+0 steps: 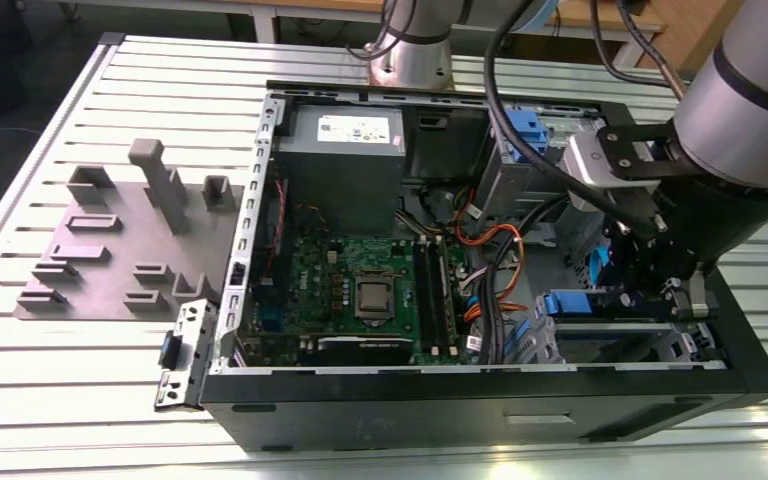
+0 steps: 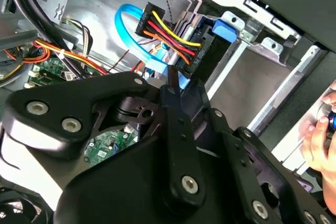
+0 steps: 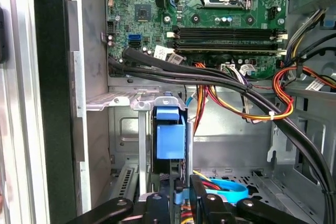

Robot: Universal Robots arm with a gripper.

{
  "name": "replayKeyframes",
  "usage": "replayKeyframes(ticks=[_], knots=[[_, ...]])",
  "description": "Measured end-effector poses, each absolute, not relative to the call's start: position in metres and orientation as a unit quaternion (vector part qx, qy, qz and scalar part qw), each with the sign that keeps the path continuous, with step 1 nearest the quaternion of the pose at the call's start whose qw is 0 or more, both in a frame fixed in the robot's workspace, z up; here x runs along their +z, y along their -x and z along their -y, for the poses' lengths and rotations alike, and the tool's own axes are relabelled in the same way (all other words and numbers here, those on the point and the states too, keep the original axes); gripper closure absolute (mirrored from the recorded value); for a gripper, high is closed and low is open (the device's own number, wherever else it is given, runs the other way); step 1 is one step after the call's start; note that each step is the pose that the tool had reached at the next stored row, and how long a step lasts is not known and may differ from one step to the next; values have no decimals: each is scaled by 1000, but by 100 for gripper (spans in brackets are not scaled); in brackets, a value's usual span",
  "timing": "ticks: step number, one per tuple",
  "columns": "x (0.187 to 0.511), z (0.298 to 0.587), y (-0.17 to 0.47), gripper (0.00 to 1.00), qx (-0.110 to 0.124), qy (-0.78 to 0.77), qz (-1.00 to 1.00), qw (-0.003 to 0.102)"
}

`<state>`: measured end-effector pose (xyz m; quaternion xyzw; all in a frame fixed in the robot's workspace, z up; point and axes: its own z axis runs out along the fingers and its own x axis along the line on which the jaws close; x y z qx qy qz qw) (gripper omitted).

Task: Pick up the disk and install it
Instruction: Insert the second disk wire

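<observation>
One disk (image 3: 169, 135) concerns us, and it sits in the drive cage (image 3: 137, 129) at the corner of the open computer case (image 1: 491, 410), on the exterior view's right, near the front edge. In the first wrist view we see it edge-on, with its blue carrier frame facing us between the cage's metal rails. It lies directly ahead of the gripper (image 3: 178, 196). We judge that its long axis runs away from the fingers into the bay, in line with the arm's reach and not across it.

One arm works here, so no other is nearer. The fingers (image 3: 153, 203) flank the near end of the blue frame, one on each side and touching it. We take the gripper to be part open, with a small gap between the fingers. In the second wrist view the fingers converge just beside a bundle of red, yellow and black wires (image 2: 168, 32) and a looping blue cable (image 2: 126, 22).

By our count there is also one motherboard (image 3: 210, 19), one grey metal box with a white sticker (image 1: 344, 140) at the far end of the case, one bare blue bracket (image 1: 524, 125) near it, and one grey fixture plate (image 1: 117, 240) on the slatted table (image 1: 64, 400), close beside the case. One hand of a person (image 2: 320, 135) shows in the second wrist view, outside the case
</observation>
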<state>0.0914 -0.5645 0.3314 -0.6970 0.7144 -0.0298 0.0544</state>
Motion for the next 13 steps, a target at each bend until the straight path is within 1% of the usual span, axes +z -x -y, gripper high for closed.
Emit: replayKeyframes(ticks=[9, 10, 12, 13], knots=[[342, 565, -91, 71, -29, 697, -714, 53], [342, 565, -91, 72, -29, 697, -714, 53], [342, 565, -91, 84, -29, 697, -714, 53], [342, 565, -91, 84, -29, 697, -714, 53]])
